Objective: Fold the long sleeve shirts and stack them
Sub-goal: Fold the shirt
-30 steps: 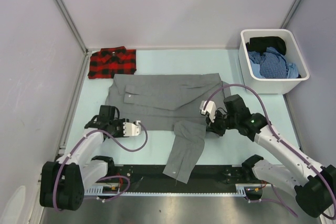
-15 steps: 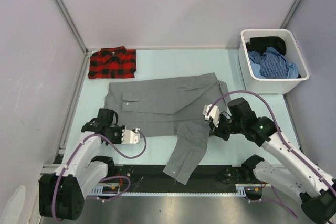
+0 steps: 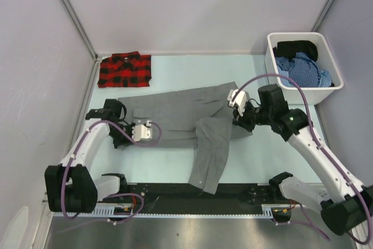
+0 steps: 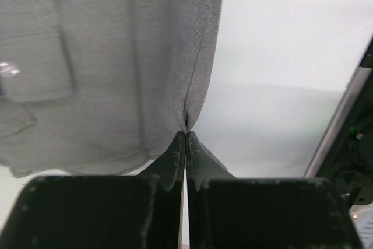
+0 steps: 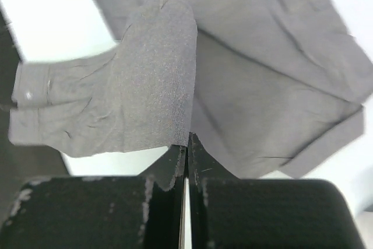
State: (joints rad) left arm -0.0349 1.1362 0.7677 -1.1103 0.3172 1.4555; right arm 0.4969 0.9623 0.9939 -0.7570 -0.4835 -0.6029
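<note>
Where the pale table [image 3: 274,155] meets the black rail [image 3: 157,199] along its near edge, the cuff of one long sleeve [image 3: 210,155] of the grey shirt [image 3: 175,109] lies partly over that rail. The sleeve runs back from there, slightly tilted, to the body of the garment. The grey shirt lies spread widthways across the middle of the table, collar end toward the right, with a chest pocket visible in the left wrist view. The left gripper [image 4: 185,137] is at the shirt's near left hem. Its fingers are pressed together on a pinch of grey cloth, which puckers into a crease running up from the tips. The right gripper [image 5: 186,139] is at the shirt's right end, where the sleeve joins the body. Its fingers are likewise closed tight on a fold of grey fabric, which stands raised toward the wrist camera above the flat cloth behind it. Further back, in the far left corner of the table, the red-and-black plaid shirt [image 3: 124,69] lies folded into a compact rectangle, well apart from the grey one and from both arms. At the far right stands a white bin [image 3: 271,62] holding a blue checked garment [image 3: 306,71] and a black garment [image 3: 297,48].
</note>
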